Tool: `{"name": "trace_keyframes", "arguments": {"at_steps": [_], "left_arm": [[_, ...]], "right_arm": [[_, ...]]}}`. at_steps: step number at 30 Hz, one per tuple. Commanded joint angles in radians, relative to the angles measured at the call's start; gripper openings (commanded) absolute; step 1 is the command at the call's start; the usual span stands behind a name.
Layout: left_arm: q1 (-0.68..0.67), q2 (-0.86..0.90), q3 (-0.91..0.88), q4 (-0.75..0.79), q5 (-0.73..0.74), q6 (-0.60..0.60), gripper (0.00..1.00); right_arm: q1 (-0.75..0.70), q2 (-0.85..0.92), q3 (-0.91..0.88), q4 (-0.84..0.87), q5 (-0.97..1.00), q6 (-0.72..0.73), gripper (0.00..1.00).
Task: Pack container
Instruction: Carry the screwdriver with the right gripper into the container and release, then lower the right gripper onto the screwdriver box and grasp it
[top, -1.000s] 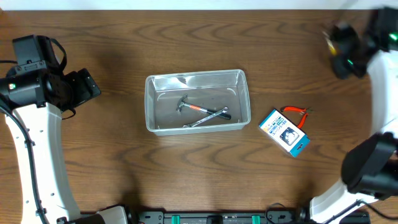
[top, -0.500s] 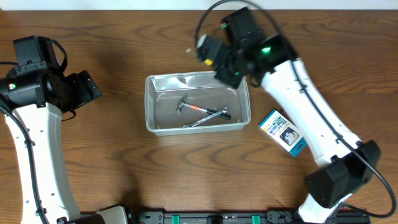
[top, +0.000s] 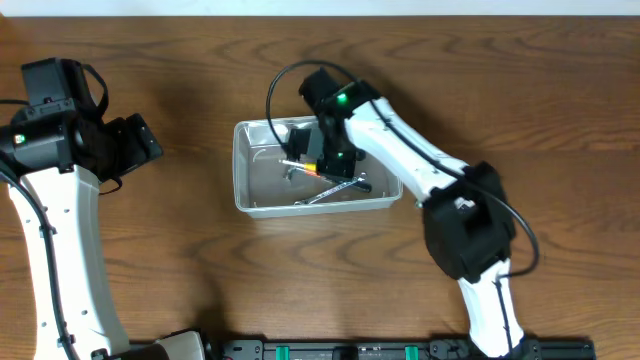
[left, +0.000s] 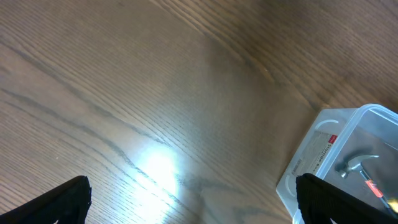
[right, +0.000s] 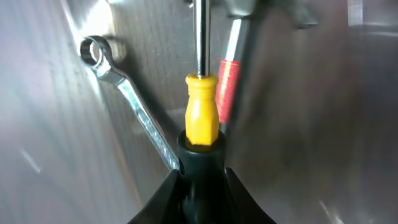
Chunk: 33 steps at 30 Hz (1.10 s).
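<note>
Over the middle of the wooden table (top: 180, 260), my right gripper (right: 202, 169) is clamped on the black grip of a yellow-collared screwdriver (right: 202, 118). I hold it inside the clear plastic container (top: 238, 168), shaft pointing toward the bin's 9 o'clock wall. Two tools already lie on the bin floor: a red-handled hammer (right: 229, 87) and a combination wrench (right: 134, 118), the wrench just beside the screwdriver at its 9 o'clock in the wrist view. By my reckoning the packing is well along, with two items in and a third at the point of delivery but not yet released. My left gripper (left: 193, 186) hangs with its fingers spread wide and nothing between them, well out at the container's 9 o'clock, above bare wood. I cannot tell whether the screwdriver's tip touches the floor of the bin or hovers above it. The hammer's head is blurred and cut off at the top of the right wrist view. My right arm covers the table at the bin's 4 o'clock, so anything waiting there goes unseen.
</note>
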Motion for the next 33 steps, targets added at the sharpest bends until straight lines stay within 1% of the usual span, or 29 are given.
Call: {"name": "trace_keyframes", "arguments": {"at_steps": [1,2,3,4,5,6,9,10,11,13,15,17,20,22,26,28,30,33], "left_arm": [[0.000,0.005,0.008,-0.004,-0.012,-0.009,0.98],[0.000,0.005,0.008,-0.003,-0.012,-0.009,0.98],[0.000,0.005,0.008,-0.003,-0.012,-0.009,0.98],[0.000,0.005,0.008,-0.003,-0.012,-0.009,0.98],[0.000,0.005,0.008,-0.003,-0.012,-0.009,0.98],[0.000,0.005,0.008,-0.003,-0.012,-0.009,0.98],[0.000,0.005,0.008,-0.003,-0.012,-0.009,0.98],[0.000,0.005,0.008,-0.003,-0.012,-0.009,0.98],[0.000,0.005,0.008,-0.003,-0.012,-0.009,0.98],[0.000,0.005,0.008,-0.003,-0.012,-0.009,0.98],[0.000,0.005,0.008,-0.003,-0.012,-0.009,0.98],[0.000,0.005,0.008,-0.003,-0.012,-0.009,0.98],[0.000,0.005,0.008,-0.003,-0.012,-0.009,0.98],[0.000,0.005,0.008,-0.003,-0.012,-0.009,0.98],[0.000,0.005,0.008,-0.003,-0.012,-0.009,0.98],[0.000,0.005,0.008,-0.003,-0.012,-0.009,0.98],[0.000,0.005,0.008,-0.003,-0.012,-0.009,0.98],[0.000,0.005,0.008,-0.004,-0.013,-0.008,0.98]], "right_arm": [[0.009,0.003,0.008,0.008,-0.022,-0.040,0.05],[0.009,0.005,0.008,0.009,-0.022,-0.040,0.20],[0.009,0.005,0.008,0.009,-0.022,-0.040,0.49],[0.009,0.005,0.009,0.009,-0.022,-0.040,0.63],[0.009,0.004,0.009,0.009,-0.022,-0.040,0.68],[0.008,0.000,0.009,0.008,-0.021,-0.037,0.71],[-0.002,-0.027,0.013,-0.002,-0.006,-0.004,0.75],[-0.008,-0.045,0.013,-0.006,-0.001,0.013,0.77],[-0.018,-0.072,0.013,-0.014,0.014,0.028,0.83],[-0.042,-0.142,0.013,-0.032,0.066,0.043,0.89],[-0.079,-0.234,0.013,-0.041,0.118,0.046,0.92],[-0.138,-0.343,0.013,-0.033,0.137,0.064,0.99],[-0.257,-0.477,0.013,-0.035,0.133,0.094,0.99],[-0.359,-0.535,0.013,-0.049,0.127,0.158,0.99],[-0.516,-0.587,0.005,-0.142,0.006,0.203,0.99],[-0.550,-0.607,-0.017,-0.168,0.001,0.212,0.99],[-0.550,-0.639,-0.061,-0.171,0.020,0.218,0.99],[-0.528,-0.728,-0.187,-0.182,0.101,0.250,0.99]]}}
